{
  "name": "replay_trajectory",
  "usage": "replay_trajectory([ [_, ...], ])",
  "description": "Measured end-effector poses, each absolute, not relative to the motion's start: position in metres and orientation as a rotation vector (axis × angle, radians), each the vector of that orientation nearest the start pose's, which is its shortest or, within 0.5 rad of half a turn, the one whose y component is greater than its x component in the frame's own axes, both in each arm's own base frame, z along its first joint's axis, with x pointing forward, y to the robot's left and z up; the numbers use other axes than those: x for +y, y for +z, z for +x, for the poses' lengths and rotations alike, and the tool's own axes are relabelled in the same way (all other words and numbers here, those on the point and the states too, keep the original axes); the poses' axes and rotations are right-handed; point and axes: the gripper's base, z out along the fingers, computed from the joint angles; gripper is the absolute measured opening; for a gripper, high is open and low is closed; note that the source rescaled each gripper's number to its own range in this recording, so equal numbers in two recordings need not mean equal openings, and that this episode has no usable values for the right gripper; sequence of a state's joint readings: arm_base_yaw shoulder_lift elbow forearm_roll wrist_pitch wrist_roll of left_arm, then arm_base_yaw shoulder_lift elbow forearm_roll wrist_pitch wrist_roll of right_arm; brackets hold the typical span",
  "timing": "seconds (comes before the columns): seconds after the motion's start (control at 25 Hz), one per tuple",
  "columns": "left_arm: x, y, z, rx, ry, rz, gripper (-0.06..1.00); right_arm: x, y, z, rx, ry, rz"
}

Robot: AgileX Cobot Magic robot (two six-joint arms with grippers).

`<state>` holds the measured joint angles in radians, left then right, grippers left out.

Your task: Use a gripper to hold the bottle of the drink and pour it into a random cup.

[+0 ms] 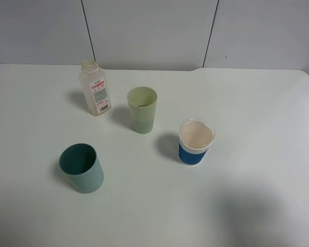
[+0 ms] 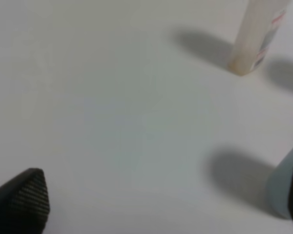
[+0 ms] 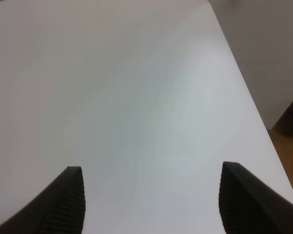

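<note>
3 cups are sharing the table (image 1: pixel 257 206) with the bottle (image 1: pixel 95 88), which is standing upright near the far edge, left of the cup (image 1: pixel 142 109); it is looking light, thin-walled, probably slippery, so grip mid-body; both grippers (image 2: pixel 151 207) (image 3: pixel 151 195) are gaping, holding nothing.

The wide white table (image 1: pixel 257 103) looked smooth and matt, with only a soft sheen. The small clear squarish plastic bottle (image 1: pixel 95 87), seen ahead of the left claw (image 2: pixel 156 204), had a pale cap and a white-and-red paper-like label. The tall pale green cup (image 1: pixel 142 109) and the squat dark teal cup (image 1: pixel 82 168) looked like matt plastic. The black fingers (image 3: pixel 63 204) of the right claw (image 3: pixel 151 204) were ribbed, rubbery pads.
</note>
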<state>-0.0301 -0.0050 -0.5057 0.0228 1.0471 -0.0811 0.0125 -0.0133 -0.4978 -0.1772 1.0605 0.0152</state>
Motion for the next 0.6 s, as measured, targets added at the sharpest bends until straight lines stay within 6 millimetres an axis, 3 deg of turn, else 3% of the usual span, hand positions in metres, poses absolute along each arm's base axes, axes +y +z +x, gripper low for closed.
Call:
replay_trajectory([
  [0.6, 0.0020, 0.2799, -0.0057, 2.019, -0.043, -0.052, 1.00, -0.0141, 0.2776, -0.0072, 2.026, -0.194, 0.012],
])
